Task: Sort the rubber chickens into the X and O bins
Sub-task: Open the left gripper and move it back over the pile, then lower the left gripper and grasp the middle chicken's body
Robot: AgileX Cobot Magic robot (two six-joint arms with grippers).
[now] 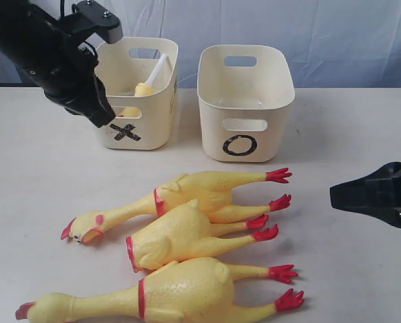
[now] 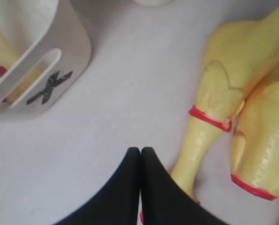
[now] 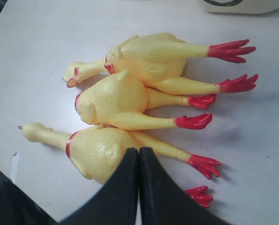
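Observation:
Three rubber chickens lie side by side on the table: a far one, a middle one and a near one. A small chicken rests inside the X bin. The O bin stands to its right with no chicken showing in it. My left gripper hangs shut in front of the X bin, holding nothing. My right gripper is shut at the right, apart from the chickens.
A pale blue cloth backdrop hangs behind the bins. Bare table lies left of the chickens and between them and my right gripper.

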